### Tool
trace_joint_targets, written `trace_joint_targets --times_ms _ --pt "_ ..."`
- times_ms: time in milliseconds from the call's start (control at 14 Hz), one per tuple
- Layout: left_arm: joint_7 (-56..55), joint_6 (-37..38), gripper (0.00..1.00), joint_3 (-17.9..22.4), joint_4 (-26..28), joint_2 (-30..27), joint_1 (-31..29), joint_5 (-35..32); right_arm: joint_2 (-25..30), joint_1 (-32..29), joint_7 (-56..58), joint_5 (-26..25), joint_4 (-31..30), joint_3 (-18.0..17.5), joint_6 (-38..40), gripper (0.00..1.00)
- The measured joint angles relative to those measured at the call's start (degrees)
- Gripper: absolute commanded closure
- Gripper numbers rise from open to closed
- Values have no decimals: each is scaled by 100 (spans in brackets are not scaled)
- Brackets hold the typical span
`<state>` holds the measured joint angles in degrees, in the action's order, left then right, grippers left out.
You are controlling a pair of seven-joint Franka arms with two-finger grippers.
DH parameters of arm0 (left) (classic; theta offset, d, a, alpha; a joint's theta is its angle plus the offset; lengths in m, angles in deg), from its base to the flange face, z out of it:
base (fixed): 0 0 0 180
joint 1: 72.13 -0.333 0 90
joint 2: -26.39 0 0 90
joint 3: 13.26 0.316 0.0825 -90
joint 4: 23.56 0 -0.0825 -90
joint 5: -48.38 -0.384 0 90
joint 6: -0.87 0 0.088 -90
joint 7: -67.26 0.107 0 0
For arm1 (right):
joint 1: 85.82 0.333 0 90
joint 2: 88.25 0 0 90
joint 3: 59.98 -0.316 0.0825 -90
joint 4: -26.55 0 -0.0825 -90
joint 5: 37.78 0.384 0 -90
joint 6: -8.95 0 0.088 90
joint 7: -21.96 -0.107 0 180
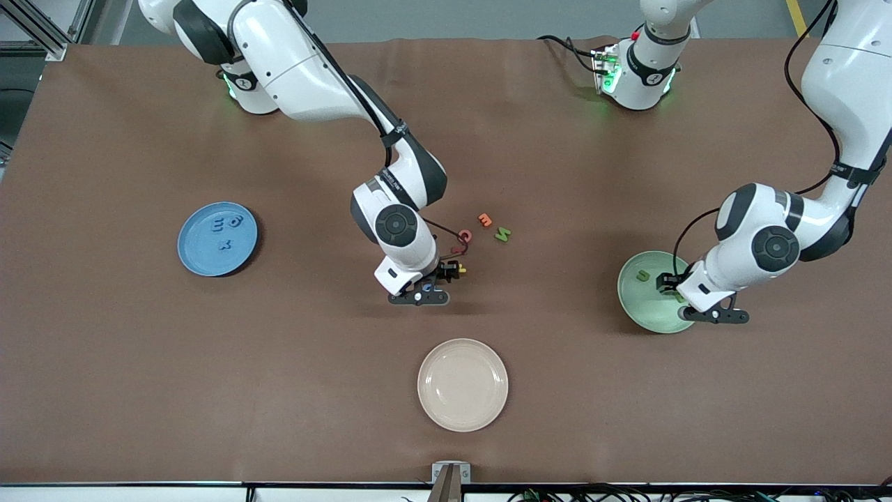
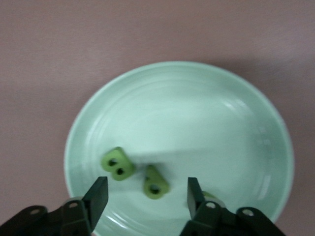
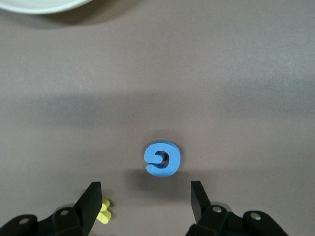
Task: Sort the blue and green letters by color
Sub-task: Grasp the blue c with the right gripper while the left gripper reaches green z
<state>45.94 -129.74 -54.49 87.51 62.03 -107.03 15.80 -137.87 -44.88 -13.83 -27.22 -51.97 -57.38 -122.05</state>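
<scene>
My right gripper is open, low over the table's middle. In the right wrist view a blue G lies on the table just ahead of its fingers. My left gripper is open and empty over the green plate. In the left wrist view the plate holds a green B and a green P; a third green piece is partly hidden by a finger. A green N lies mid-table. The blue plate holds a blue E, a 9-like piece and an X.
An orange letter and a red letter lie beside the green N. A yellow letter lies next to my right gripper, also seen in the right wrist view. A beige plate sits nearer the front camera.
</scene>
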Motion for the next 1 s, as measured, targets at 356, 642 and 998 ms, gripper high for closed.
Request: trace_joint_targets --times_ms 356,642,998 --pt "-1423 387 1 -930 2 -5 54 0 -17 59 -437 -448 33 70 27 24" --pt "-1634 395 1 -1193 17 -5 509 0 -124 70 -526 -713 34 81 44 27" --pt "-1712 396 1 -1196 28 3 1416 0 -246 75 -652 -742 120 88 18 31"
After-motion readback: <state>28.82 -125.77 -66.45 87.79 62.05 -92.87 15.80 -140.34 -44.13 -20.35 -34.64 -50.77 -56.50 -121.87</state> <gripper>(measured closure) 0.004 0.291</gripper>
